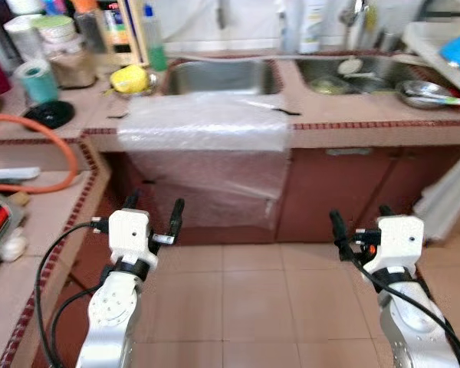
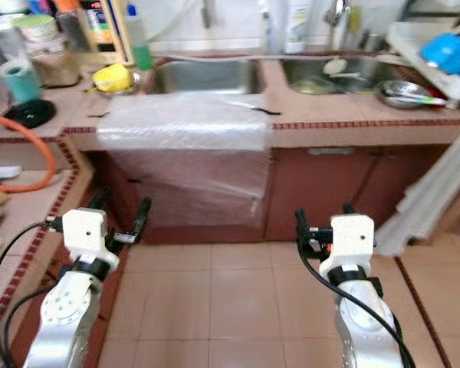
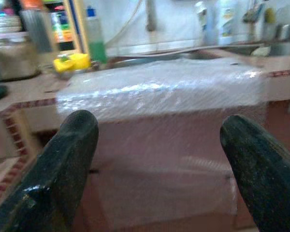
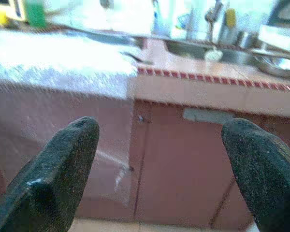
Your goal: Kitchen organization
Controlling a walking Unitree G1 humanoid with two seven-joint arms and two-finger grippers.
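A clear plastic sheet [image 1: 205,123] lies on the tiled counter [image 1: 368,126] in front of the left sink basin [image 1: 218,77] and hangs down over the cabinet front. Both grippers are held up over the floor, short of the counter. My left gripper [image 1: 153,207] is open and holds nothing, facing the hanging sheet [image 3: 154,92]. My right gripper [image 1: 360,218] is open too, facing the cabinet doors [image 4: 183,159] under the right basin [image 1: 345,73]. A yellow object [image 1: 129,78] sits in a small bowl beside a green bottle [image 1: 154,46].
A steel bowl [image 1: 425,93] and a dish rack with a blue bowl [image 1: 458,52] stand at the right. Jars, a teal roll [image 1: 37,80] and a black lid [image 1: 50,113] crowd the left corner. An orange hose [image 1: 54,146] loops over the left side counter. Tiled floor [image 1: 253,307] lies ahead.
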